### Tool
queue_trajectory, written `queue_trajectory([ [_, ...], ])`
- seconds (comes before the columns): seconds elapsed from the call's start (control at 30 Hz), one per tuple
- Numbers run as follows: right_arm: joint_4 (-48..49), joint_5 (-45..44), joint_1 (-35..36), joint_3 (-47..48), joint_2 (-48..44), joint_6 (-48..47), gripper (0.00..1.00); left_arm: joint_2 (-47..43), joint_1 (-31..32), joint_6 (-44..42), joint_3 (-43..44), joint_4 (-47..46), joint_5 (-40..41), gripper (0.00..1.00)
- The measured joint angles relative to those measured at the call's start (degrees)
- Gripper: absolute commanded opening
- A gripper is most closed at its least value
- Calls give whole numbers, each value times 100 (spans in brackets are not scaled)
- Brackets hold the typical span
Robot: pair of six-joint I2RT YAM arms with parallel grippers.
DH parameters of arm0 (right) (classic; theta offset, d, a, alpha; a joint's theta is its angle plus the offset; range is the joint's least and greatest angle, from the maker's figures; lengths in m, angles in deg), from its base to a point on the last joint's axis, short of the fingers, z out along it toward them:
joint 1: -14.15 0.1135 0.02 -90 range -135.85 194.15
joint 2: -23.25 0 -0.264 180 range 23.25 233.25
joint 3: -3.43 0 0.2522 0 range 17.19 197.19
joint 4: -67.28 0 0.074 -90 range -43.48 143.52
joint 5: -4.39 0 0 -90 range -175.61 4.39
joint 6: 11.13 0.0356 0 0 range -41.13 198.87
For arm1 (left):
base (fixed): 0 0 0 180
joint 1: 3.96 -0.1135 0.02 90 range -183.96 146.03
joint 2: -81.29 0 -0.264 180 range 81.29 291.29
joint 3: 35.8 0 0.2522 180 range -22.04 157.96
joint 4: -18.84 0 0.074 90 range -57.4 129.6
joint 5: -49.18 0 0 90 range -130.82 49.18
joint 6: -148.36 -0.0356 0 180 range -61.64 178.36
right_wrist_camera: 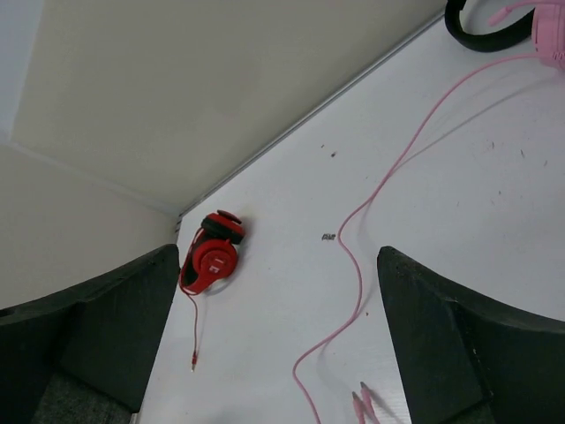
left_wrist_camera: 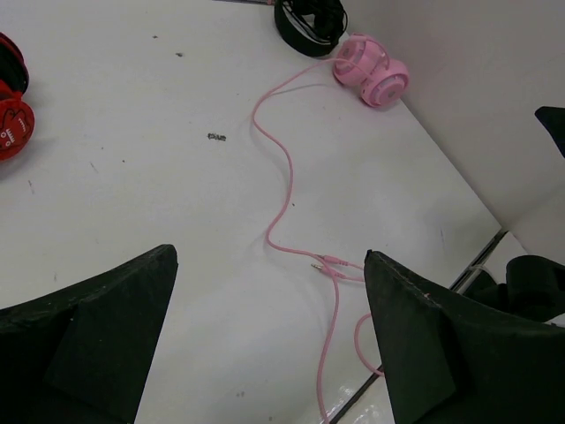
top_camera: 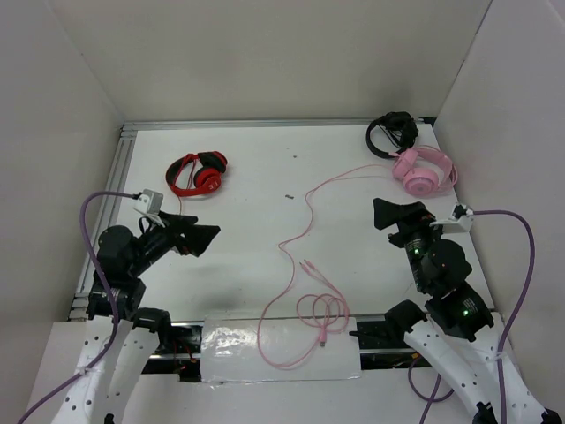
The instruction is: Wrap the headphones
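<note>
The pale-pink headphones lie at the back right of the white table, near the right wall. They also show in the left wrist view and cut off in the right wrist view. Their thin pink cable snakes towards the front, ends in plugs mid-table, and loops over the front edge. It also shows in both wrist views. My left gripper is open and empty above the table's left side. My right gripper is open and empty just in front of the headphones.
Red-and-black headphones lie at the back left. Black headphones sit right behind the pink ones. White walls close in three sides. A clear plastic sheet covers the front edge. A small dark speck lies mid-table.
</note>
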Motion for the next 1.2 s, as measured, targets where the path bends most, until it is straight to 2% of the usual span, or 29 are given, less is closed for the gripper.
queue_trajectory([
  [0.3, 39, -297, 0, 2, 243, 52, 100, -442, 0, 175, -92, 181, 153, 99],
  [0.57, -1032, -1497, -186, 1285, 2743, 737, 100, -531, 0, 216, -101, 273, 295, 99],
  [0.7, -1187, -1300, -1250, 1539, 3565, 857, 100, -431, 0, 323, -101, 356, 393, 99],
  [0.83, -1163, -459, -2750, 1860, 4444, 769, 100, -315, 0, 326, -101, 424, 398, 99],
  [0.97, -1150, 216, -3945, 2594, 5681, 647, 100, -271, 0, 326, -103, 424, 317, 99],
  [1.1, -1290, 608, -4500, 3912, 7263, 568, 100, -234, 0, 326, -111, 433, 295, 99],
  [1.2, -1493, 715, -4612, 4920, 8402, 597, 100, -199, 0, 323, -129, 431, 275, 99],
])
